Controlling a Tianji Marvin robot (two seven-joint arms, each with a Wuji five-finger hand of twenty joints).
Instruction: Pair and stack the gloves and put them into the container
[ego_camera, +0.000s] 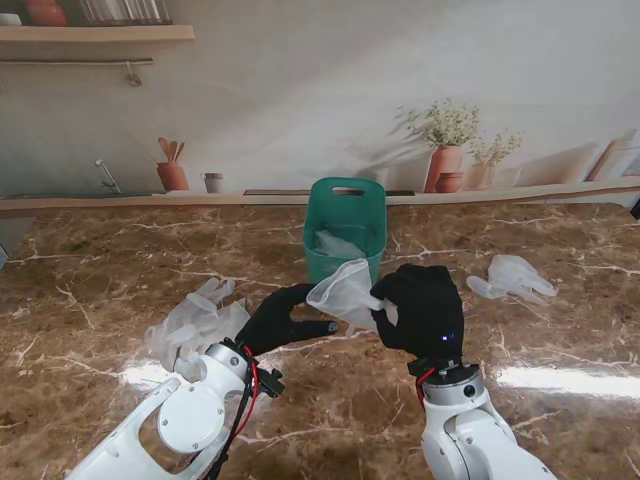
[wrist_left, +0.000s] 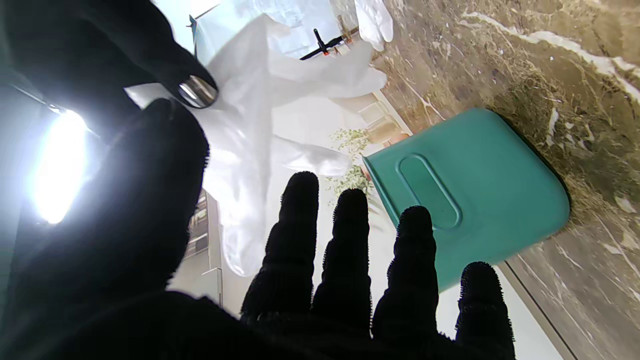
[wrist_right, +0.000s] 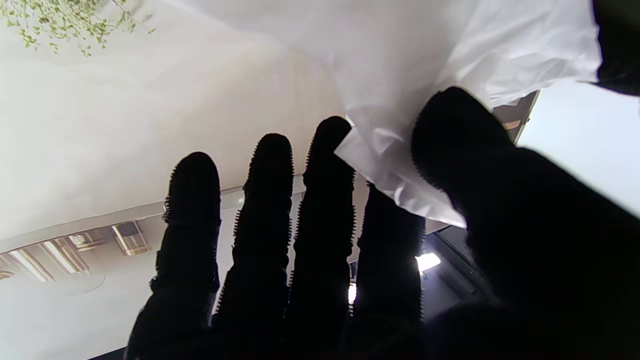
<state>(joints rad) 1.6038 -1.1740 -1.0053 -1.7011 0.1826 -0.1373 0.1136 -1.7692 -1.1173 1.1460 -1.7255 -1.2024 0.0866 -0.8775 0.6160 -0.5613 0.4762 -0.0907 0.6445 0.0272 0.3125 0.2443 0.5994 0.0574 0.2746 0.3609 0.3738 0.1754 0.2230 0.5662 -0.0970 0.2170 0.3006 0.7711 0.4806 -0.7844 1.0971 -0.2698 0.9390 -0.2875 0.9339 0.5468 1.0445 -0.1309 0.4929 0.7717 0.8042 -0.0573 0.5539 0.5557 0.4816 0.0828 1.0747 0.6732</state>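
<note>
My right hand (ego_camera: 420, 308) is raised over the table in front of the green container (ego_camera: 345, 228), shut on a translucent white glove (ego_camera: 345, 290) that hangs toward my left. In the right wrist view the thumb and fingers (wrist_right: 450, 140) pinch the glove's edge (wrist_right: 425, 50). My left hand (ego_camera: 285, 318) is open just beside the glove's free end, fingers spread and holding nothing. The left wrist view shows those spread fingers (wrist_left: 350, 240) with the glove (wrist_left: 250, 125) dangling beyond them and the container (wrist_left: 475, 190) farther on. Another pale glove (ego_camera: 338, 245) lies inside the container.
A heap of white gloves (ego_camera: 195, 320) lies on the marble table (ego_camera: 90, 290) by my left forearm. More gloves (ego_camera: 510, 277) lie to the right of the container, also visible in the left wrist view (wrist_left: 375, 20). A wall ledge (ego_camera: 120, 205) runs behind the table.
</note>
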